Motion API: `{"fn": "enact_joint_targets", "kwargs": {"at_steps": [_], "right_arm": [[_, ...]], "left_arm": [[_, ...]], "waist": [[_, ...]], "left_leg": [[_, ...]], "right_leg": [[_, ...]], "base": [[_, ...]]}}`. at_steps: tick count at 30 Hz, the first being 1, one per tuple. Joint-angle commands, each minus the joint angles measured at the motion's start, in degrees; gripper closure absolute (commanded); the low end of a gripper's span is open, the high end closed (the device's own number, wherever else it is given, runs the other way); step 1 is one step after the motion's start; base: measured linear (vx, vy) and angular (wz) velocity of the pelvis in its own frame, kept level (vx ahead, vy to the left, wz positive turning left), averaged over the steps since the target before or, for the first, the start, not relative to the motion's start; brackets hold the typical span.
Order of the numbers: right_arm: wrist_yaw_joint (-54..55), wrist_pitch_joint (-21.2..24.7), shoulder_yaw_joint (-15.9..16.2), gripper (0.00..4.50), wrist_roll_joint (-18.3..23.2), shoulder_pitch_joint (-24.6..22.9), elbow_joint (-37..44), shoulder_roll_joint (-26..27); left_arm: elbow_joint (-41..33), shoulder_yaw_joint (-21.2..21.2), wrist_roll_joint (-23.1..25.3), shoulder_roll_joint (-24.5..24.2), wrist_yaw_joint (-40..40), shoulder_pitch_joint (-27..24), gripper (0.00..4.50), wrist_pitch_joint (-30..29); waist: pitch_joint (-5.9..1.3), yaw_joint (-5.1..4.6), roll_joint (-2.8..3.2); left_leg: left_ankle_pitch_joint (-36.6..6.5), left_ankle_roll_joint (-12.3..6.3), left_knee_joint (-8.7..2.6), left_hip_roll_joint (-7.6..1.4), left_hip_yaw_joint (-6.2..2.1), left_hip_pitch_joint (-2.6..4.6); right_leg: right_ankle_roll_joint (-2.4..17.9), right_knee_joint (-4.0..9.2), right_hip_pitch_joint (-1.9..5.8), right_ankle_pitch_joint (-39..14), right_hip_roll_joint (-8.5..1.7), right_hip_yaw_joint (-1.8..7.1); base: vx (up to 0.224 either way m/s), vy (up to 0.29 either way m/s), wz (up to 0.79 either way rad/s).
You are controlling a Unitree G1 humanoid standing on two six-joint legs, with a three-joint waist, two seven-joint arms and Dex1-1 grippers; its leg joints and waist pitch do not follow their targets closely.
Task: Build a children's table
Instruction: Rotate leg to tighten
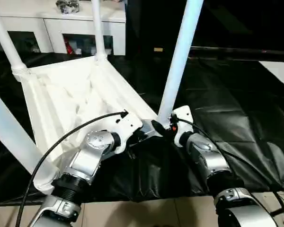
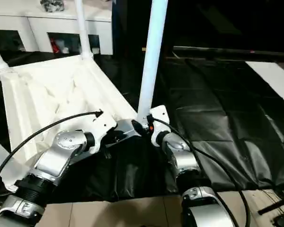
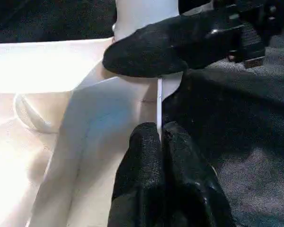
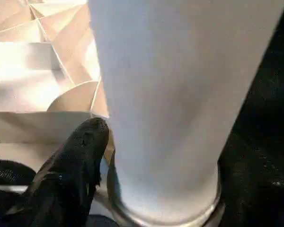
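left gripper (image 3: 161, 142): fingers pressed together | right gripper (image 1: 162, 128): state unclear | forearms converge

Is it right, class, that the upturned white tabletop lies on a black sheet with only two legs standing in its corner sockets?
Not quite. The tabletop does lie upturned on the black sheet, but the left eye view shows four legs in its corners: far left, far right, near right and near left.

Upright legs (image 1: 180, 61) ringing ribbed tabletop (image 1: 71, 99)
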State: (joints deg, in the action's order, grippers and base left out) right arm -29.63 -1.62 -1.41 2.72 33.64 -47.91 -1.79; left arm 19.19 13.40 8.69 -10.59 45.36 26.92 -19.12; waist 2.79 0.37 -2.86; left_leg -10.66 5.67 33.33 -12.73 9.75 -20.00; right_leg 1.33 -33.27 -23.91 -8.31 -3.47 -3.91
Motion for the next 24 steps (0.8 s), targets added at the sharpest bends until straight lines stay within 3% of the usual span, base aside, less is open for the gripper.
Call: {"fn": "enact_joint_targets", "kwargs": {"at_steps": [1, 9, 14, 18, 21, 22, 24], "right_arm": [[-5.9, 0.4, 5.0, 0.64, -0.4, 0.2, -0.1, 2.2], [-28.3, 1.9, 9.2, 0.64, 3.0, -3.9, 7.6, -5.4], [-41.4, 3.5, 13.2, 0.64, 3.7, -6.5, 12.2, -10.9], [-46.5, 5.0, 14.7, 0.64, 4.1, -7.4, 14.4, -13.0], [-46.8, 5.2, 15.1, 0.64, 3.7, -7.7, 15.0, -13.1], [-46.7, 5.2, 15.1, 0.88, 3.7, -7.7, 14.9, -13.0], [-45.8, 5.0, 15.0, 0.94, 3.5, -7.7, 14.9, -12.6]], "left_arm": [[-2.4, 3.7, -2.4, 2.3, 2.9, 1.4, 4.50, 3.4], [-0.1, 2.6, -3.2, -3.2, 8.0, 1.9, 4.50, 6.6], [2.4, 1.9, -3.5, -5.3, 10.8, 3.4, 4.50, 8.7], [3.7, 2.0, -4.0, -6.4, 12.3, 4.3, 4.50, 9.8], [4.3, 2.0, -4.3, -6.8, 13.1, 4.5, 4.50, 10.4], [4.3, 2.0, -4.2, -6.8, 13.1, 4.5, 4.50, 10.4], [4.8, 2.0, -4.2, -6.9, 13.3, 4.7, 4.50, 10.9]], "waist": [[-3.52, 0.27, 0.17], [-3.59, 1.20, 0.17], [-3.50, 2.32, 0.47], [-3.38, 2.77, 0.67], [-3.43, 2.83, 0.21], [-3.40, 2.86, 0.30], [-3.48, 2.88, 0.21]], "left_leg": [[-15.1, -2.38, -3.86, -0.29, 0.38, -0.17], [-11.8, -4.32, -3.76, -0.51, 0.49, -0.20], [-13.0, -3.81, -3.70, -0.54, 0.62, 0.38], [-13.8, -3.48, -3.80, -0.56, 0.57, 0.30], [-14.0, -2.74, -3.94, -0.57, 0.43, 0.17], [-14.0, -2.66, -3.94, -0.55, 0.39, 0.18], [-13.2, -2.64, -3.86, -0.56, 0.41, 0.17]], "right_leg": [[10.2, 4.04, 2.90, -19.6, -3.53, 2.18], [11.1, 3.53, 3.24, -16.1, -3.54, 2.29], [11.3, 3.61, 3.02, -17.4, -3.55, 2.37], [10.8, 3.85, 3.04, -18.9, -3.56, 2.32], [10.1, 3.85, 3.17, -20.1, -3.60, 2.19], [9.9, 3.86, 3.15, -20.5, -3.65, 2.20], [9.9, 3.82, 3.13, -20.2, -3.70, 2.27]], "base": [[0.000, 0.000, 0.00], [0.000, 0.000, 0.00], [0.000, 0.000, 0.00], [0.000, 0.000, 0.00], [0.000, 0.000, 0.00], [0.000, 0.000, 0.00], [0.000, 0.000, 0.00]]}}
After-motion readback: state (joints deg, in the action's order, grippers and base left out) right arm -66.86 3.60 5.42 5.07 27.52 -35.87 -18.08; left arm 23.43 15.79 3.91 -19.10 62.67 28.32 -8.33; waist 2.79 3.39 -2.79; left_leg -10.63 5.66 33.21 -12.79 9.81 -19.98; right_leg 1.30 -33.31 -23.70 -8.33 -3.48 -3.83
